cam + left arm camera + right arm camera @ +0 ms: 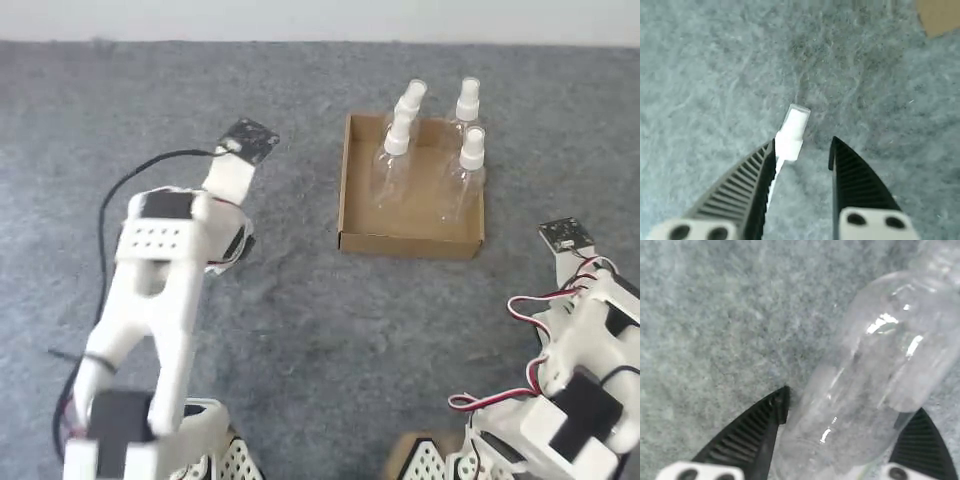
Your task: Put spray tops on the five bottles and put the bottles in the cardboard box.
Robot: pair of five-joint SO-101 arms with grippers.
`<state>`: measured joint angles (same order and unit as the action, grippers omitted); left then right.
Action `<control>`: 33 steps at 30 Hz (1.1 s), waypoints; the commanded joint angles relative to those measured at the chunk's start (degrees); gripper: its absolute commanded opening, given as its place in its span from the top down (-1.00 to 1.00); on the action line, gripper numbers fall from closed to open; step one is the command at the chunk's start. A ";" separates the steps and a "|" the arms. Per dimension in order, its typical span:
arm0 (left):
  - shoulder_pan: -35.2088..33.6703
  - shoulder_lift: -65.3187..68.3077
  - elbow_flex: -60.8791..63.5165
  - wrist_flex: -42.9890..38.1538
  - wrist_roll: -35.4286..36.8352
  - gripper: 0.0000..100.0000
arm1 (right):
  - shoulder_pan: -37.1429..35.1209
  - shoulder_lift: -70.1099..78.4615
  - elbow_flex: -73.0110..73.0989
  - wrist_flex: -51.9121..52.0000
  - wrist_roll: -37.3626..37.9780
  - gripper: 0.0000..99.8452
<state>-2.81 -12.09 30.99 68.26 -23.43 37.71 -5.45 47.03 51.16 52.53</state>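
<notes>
A grey, felt-like carpeted tabletop (330,330) spreads across the whole high view. On it, the white plastic left arm (160,290) runs from the lower left corner up toward the middle left of the frame, with a black cable looping beside it. The white right arm (580,380), with red, white and black wires along its joints, is folded in the lower right corner.

A shallow brown cardboard box (410,243) sits in the upper middle of the frame, a little right of centre and well apart from both arms. Four clear plastic bottles (392,165) stand inside it in two rows of two, each capped with a white spray top.

In the right wrist view, a fifth clear plastic bottle (890,340) lies tilted over the carpet. The right gripper (851,401) is closed around its body, one black ribbed finger pressed against each side. Its neck end reaches the picture's edge, and whether it carries a top cannot be told.

In the left wrist view, the left gripper (802,141) hangs low over the carpet with its two black ribbed fingers spread apart. A small loose white spray top (792,130) lies on the carpet just past the fingertips. It lies below the fingers and touches neither, with its thin white tube running back along the line of one of them. A corner of the box shows at the picture's edge.
</notes>
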 commanded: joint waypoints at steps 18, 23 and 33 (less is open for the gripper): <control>-4.31 26.73 -14.55 -2.90 -0.88 0.94 | -0.13 -0.92 0.97 -0.13 1.14 0.34; -4.22 22.77 -13.85 0.09 4.84 0.98 | 0.13 -0.92 0.97 -0.13 1.14 0.34; 5.10 -0.88 -2.42 -0.35 18.81 0.98 | -0.04 -9.45 -0.09 2.86 -0.35 0.34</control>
<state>-0.35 -4.09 26.24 69.76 -8.22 37.71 -8.70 48.18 51.52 52.53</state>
